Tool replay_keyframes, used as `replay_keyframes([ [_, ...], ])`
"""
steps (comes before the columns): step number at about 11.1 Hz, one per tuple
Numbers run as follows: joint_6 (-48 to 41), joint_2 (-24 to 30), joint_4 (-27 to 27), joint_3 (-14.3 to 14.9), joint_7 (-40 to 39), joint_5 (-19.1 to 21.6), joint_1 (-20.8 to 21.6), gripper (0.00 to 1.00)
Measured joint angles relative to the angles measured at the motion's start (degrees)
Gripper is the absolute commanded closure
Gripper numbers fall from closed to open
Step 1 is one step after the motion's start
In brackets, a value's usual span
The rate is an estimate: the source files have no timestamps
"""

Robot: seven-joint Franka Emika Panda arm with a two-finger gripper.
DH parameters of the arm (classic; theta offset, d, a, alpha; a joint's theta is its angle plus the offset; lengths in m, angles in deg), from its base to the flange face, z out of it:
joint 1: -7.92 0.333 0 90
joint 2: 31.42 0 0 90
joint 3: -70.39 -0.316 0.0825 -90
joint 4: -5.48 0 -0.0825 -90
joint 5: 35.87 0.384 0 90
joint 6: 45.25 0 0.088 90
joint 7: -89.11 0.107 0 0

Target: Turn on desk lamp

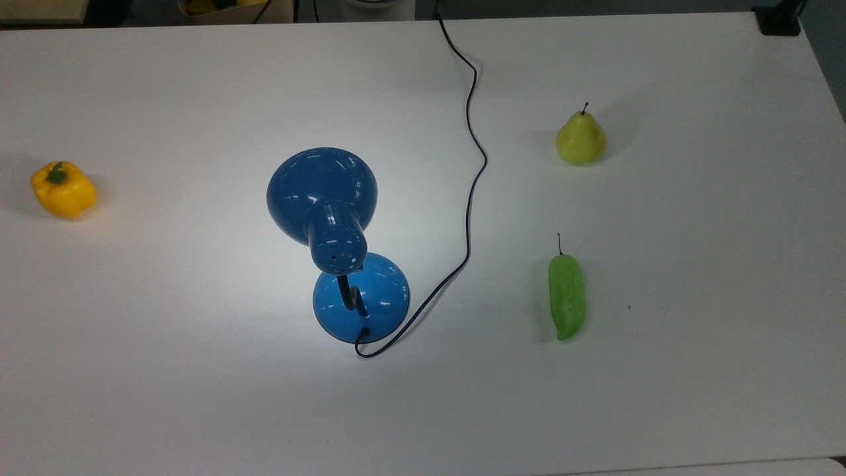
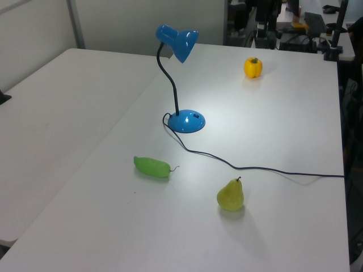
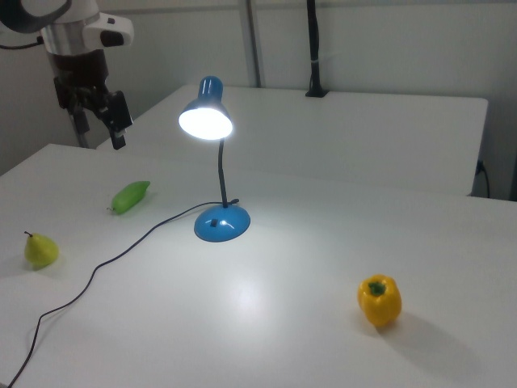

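The desk lamp stands mid-table with its glossy blue shade (image 1: 322, 188) leaning over the round blue base (image 1: 361, 297). In the right view the shade's mouth (image 3: 206, 121) glows white and a bright patch lies on the table in front of the base (image 3: 222, 224). In the left view the lamp (image 2: 177, 43) stands on its thin black neck. My gripper (image 3: 101, 144) hangs high at the right view's far left, well apart from the lamp, open with nothing between its fingers. The thin black cord (image 1: 470, 198) winds from the base to the table's far edge.
A yellow bell pepper (image 1: 63, 190) lies at the top view's left. A pear (image 1: 580, 139) and a green pepper (image 1: 566, 296) sit at the top view's right. The cord (image 3: 97, 267) crosses the table between lamp and pear. A black post (image 3: 313, 48) rises behind the table.
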Motion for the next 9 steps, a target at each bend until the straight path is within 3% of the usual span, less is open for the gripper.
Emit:
replay_keyframes([
  [2, 0.05, -0.14, 0.63, 0.92, -0.88, -0.01, -0.02, 0.00],
  [6, 6.70, -1.97, -0.30, 4.42, -14.35, -0.01, 2.21, 0.00],
  [9, 8.92, -3.04, -0.92, 4.88, -16.37, -0.64, 2.89, 0.00],
])
